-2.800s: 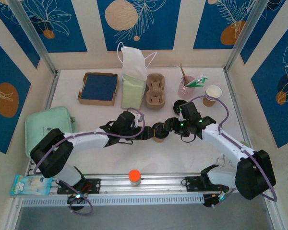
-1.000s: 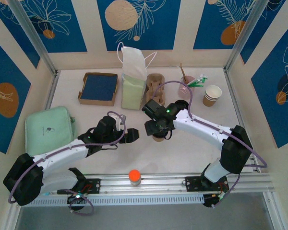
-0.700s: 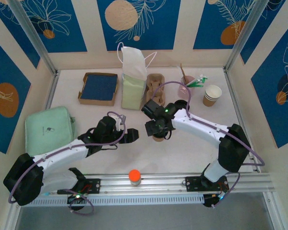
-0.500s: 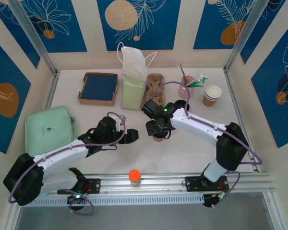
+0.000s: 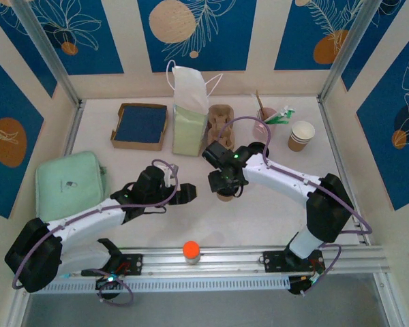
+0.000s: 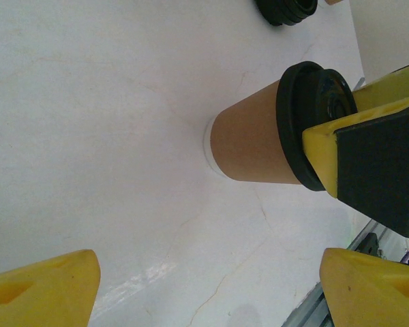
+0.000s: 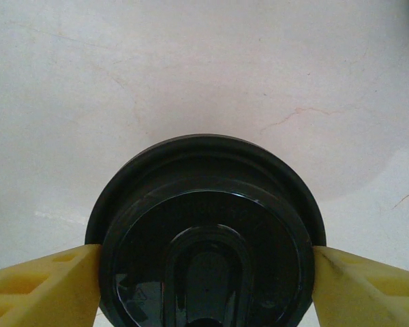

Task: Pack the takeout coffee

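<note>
Coffee cup (image 6: 249,146), one, black-lidded, one paper bag (image 5: 189,112), one cup carrier (image 5: 221,114)

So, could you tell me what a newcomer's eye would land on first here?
The brown coffee cup mid-table, with the right gripper straddling its black lid. The left gripper hangs open just left of it, and a paper bag and cup carrier stand at the back.

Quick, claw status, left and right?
Left claw: open, empty.
Right claw: astride the coffee cup at its lid; grip cannot be told.
</note>
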You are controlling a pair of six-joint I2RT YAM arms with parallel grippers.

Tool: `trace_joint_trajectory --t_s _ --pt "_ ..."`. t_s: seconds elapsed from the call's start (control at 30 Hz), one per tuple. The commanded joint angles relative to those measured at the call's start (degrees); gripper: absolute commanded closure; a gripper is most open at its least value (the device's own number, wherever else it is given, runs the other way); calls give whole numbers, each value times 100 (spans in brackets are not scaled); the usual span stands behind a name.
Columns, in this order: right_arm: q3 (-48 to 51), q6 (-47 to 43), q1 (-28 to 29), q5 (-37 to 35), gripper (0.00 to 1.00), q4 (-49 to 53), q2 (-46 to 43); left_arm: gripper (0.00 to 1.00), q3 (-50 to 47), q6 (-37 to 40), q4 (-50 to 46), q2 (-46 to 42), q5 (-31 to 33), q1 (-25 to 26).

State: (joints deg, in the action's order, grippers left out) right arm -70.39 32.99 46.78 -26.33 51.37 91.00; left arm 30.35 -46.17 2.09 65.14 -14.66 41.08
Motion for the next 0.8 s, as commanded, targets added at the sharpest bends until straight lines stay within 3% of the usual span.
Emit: trace_joint_trajectory --t_s 0.0,0.23,0.37,0.77 --pt "126 75 -46 120 24 4 45 16 -77 -20 46 -72 59 -66" --pt "296 137 -196 36 29 49 -70 16 -77 -13 48 -73 59 -71" --pt "560 79 -569 99 30 -35 -321 16 -66 16 15 -90 77 -76" --pt "1168 -566 -3280 371 33 -248 -1114 16 -168 13 -39 -277 104 -110"
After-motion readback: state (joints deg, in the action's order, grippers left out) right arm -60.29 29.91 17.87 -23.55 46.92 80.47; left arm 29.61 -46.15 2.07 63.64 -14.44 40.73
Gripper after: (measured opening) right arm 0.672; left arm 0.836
